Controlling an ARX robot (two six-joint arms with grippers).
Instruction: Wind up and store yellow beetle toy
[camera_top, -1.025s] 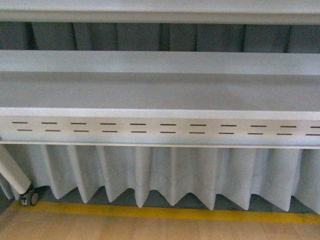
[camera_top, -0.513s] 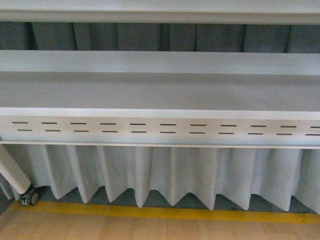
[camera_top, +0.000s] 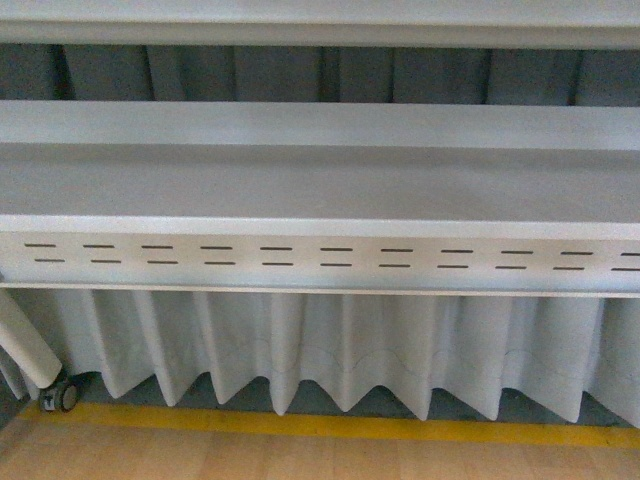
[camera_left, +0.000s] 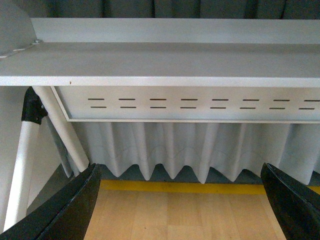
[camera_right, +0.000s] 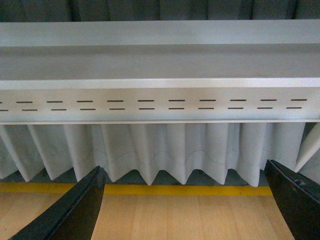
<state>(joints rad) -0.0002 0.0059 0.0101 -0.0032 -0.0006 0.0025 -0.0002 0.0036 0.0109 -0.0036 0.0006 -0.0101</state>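
The yellow beetle toy is out of view in every frame. My left gripper (camera_left: 182, 207) is open and empty, its black fingers (camera_left: 65, 210) spread wide over the wooden floor, facing a grey shelf. My right gripper (camera_right: 185, 207) is open and empty too, its black fingers (camera_right: 75, 212) wide apart over the same floor. Neither gripper shows in the front view.
A grey shelf unit (camera_top: 320, 180) with a slotted front panel (camera_top: 320, 258) fills the view. A pleated white curtain (camera_top: 330, 345) hangs below it. A yellow floor line (camera_top: 330, 425) borders wooden flooring. A white leg with a caster (camera_top: 60, 395) stands at lower left.
The front view has not shifted; the caster sits at the same place in the picture. Nothing differs.
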